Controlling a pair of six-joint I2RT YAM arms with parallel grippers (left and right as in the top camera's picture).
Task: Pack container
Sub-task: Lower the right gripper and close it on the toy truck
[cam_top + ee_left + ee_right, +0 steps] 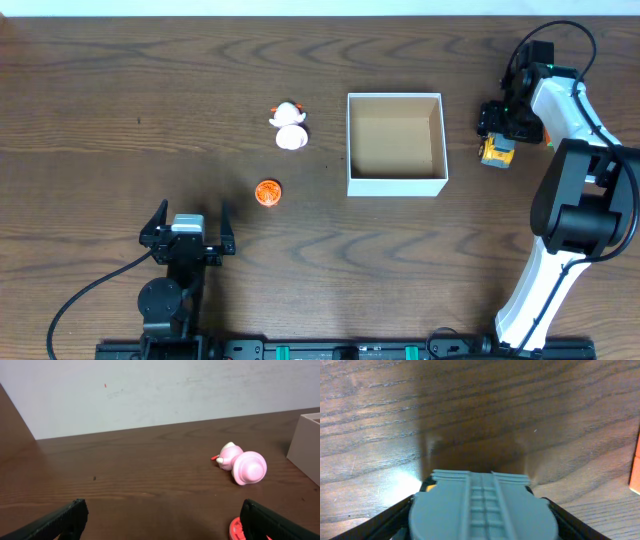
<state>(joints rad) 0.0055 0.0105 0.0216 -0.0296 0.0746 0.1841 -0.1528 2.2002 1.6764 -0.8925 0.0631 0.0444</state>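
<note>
Overhead, the container sits in the middle of the table, open, with nothing inside. The right gripper is low just right of it, over a yellow toy. The left gripper rests at the near left, jaws spread wide and empty, apart from the pink toy and the orange disc that lie left of the container. The step in hand looks like picking up the yellow toy to pack it. In the left wrist view the same wide, empty jaws frame the pink toy. The disc lies by the right finger and the container's wall shows at the right edge. This arm does best to hold back and leave the container free. In the right wrist view the toy's grey top fills the space between the fingers, one black finger close against each side. I cannot tell whether they press on it or only flank it. A good grip wants the toy centred between the fingers, squeezed on its sides below the rounded top, which could slip or twist. Then the lift should go straight up and high enough to clear the white wall, and left across it. The release should come only over the brown floor.
</note>
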